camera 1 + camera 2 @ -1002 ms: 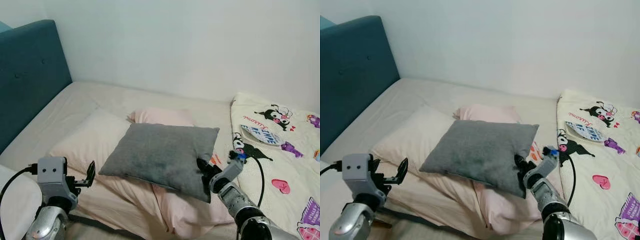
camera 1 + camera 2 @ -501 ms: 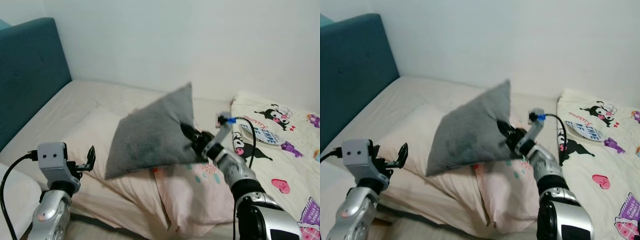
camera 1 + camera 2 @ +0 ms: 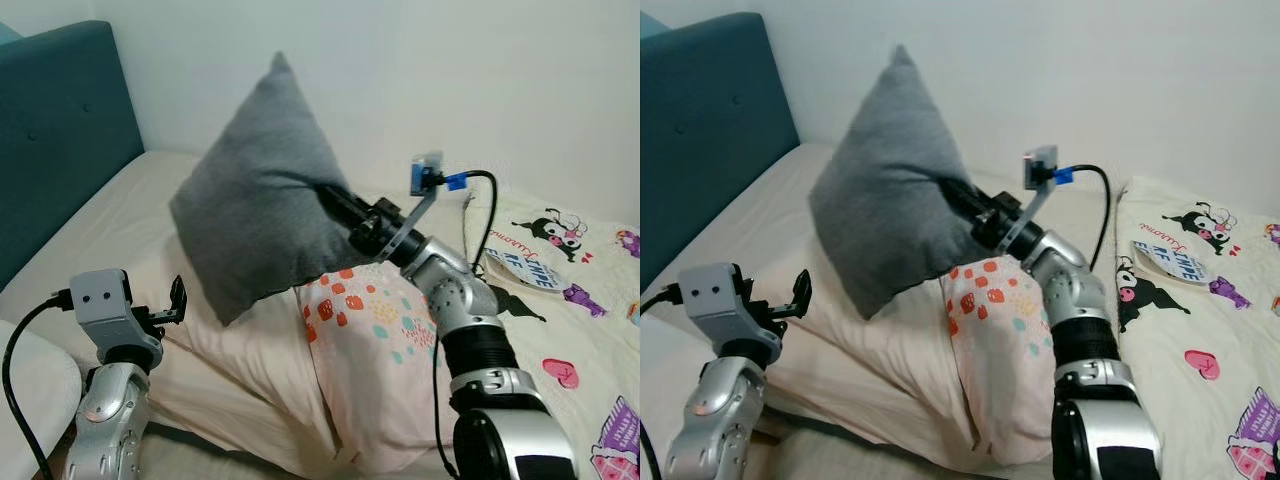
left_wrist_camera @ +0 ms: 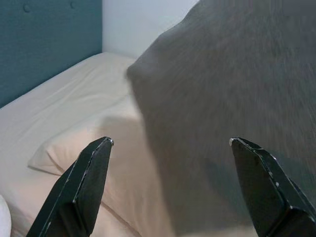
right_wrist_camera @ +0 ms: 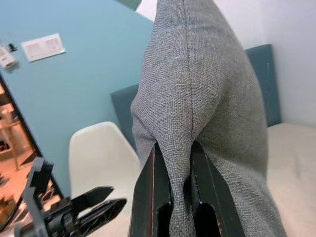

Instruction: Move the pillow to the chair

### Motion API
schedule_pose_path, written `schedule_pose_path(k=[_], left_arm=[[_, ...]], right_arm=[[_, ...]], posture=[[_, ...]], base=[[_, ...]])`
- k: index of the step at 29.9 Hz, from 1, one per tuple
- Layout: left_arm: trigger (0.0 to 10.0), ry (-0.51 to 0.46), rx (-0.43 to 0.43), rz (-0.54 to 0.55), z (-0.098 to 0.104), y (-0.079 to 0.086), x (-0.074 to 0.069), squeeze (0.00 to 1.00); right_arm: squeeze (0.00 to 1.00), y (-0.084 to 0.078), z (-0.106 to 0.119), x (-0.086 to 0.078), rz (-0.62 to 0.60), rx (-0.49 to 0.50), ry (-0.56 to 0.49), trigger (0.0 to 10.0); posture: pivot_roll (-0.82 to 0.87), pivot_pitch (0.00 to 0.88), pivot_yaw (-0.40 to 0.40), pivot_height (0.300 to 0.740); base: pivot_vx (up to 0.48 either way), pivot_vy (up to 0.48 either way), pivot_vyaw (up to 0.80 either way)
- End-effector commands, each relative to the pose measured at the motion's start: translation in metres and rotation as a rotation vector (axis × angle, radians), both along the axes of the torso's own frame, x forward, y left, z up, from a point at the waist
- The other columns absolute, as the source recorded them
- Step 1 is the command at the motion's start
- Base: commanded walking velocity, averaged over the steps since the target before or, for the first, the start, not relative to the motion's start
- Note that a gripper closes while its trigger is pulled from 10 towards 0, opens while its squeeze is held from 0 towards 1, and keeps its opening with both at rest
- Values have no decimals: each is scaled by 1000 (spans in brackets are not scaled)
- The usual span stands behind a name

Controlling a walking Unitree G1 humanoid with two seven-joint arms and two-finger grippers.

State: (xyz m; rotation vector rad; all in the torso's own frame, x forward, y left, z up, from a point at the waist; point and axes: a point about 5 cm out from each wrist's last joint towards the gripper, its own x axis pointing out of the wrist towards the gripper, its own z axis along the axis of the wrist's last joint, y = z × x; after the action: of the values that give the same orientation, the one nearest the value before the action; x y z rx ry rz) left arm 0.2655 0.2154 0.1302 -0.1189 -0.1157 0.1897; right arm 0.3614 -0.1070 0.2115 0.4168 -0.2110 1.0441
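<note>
While right tool pinches seam, grey woven pillow hangs.

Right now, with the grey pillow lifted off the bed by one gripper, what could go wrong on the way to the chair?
The right gripper pinches only a fold at the edge of the grey pillow, so the fabric might slip out during a swing. The pillow hangs close above the spotted pillow and could drag it. The open left gripper sits right beside the pillow and might snag it.
</note>
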Motion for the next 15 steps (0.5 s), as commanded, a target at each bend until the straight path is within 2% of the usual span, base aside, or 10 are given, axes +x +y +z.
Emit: schedule_pose_path(k=[1, 10, 15], left_arm=[[10000, 8, -10, 14, -4, -1, 0, 0], [10000, 40, 14, 54, -9, 3, -1, 0], [10000, 56, 40, 83, -11, 7, -3, 0]], right_arm=[[0, 1, 17, -3, 19, 34, -79, 0], [0, 4, 23, -14, 67, 77, -84, 0], [0, 7, 17, -17, 74, 49, -83, 0]], posture=[[12, 0, -106, 740], [8, 0, -97, 740], [9, 0, -92, 740]], base=[[0, 0, 700], [0, 0, 699], [0, 0, 701]])
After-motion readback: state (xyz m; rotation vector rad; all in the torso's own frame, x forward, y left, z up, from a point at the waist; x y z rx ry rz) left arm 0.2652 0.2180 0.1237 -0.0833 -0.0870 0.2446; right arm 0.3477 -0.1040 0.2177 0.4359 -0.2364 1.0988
